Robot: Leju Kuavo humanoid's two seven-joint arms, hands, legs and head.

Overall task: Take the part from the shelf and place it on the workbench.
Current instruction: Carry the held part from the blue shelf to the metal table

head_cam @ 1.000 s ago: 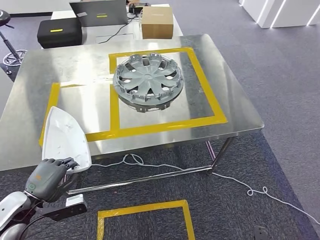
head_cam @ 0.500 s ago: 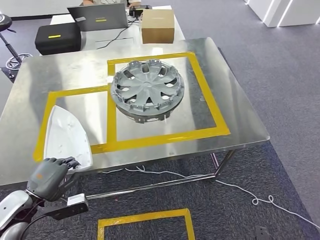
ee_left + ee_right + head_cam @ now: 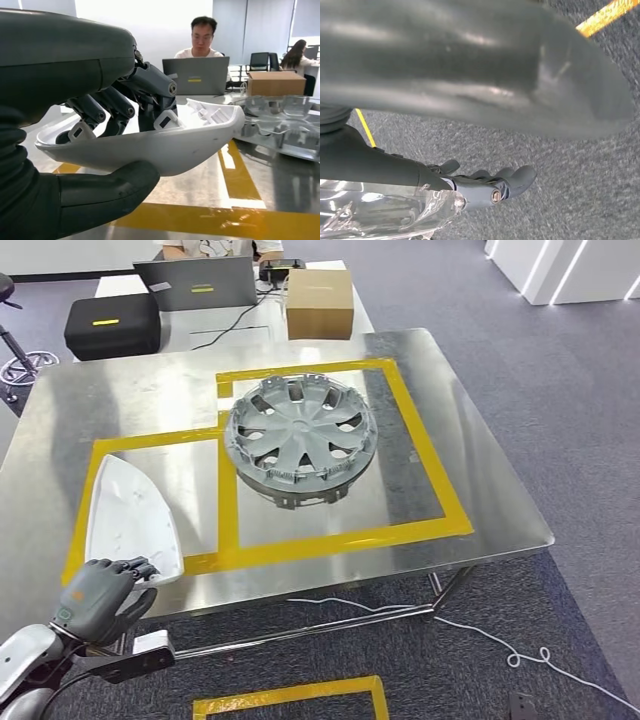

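- The polished steel workbench (image 3: 468,490) spans most of the head view, marked with two adjoining rectangles of yellow tape (image 3: 434,465): a larger one on the right and a smaller one on the left.
- A grey plastic wheel cover with spoke-shaped openings (image 3: 300,437) lies inside the larger rectangle, its left rim over the tape line shared by the two rectangles.
- The white, shell-shaped plastic part (image 3: 130,518) sits over the near left corner of the smaller rectangle, its hollow side up and its pointed end toward the far side of the bench. The left wrist view shows it raised a little above the bench surface rather than lying flat.
- The left hand (image 3: 94,598) grasps this part at its near, broad edge: dark fingers (image 3: 151,87) reach into the hollow, and the thick grey thumb (image 3: 109,192) presses from underneath.
- The right hand (image 3: 486,185) hangs over grey carpet with its fingers loosely extended and nothing in them.
- Beyond the bench stands a white table carrying a black case (image 3: 112,324), a brown cardboard box (image 3: 321,302) and a grey laptop (image 3: 204,282), with a person (image 3: 202,39) seated behind the laptop.
- A white cord (image 3: 521,652) trails across the carpet under the bench.
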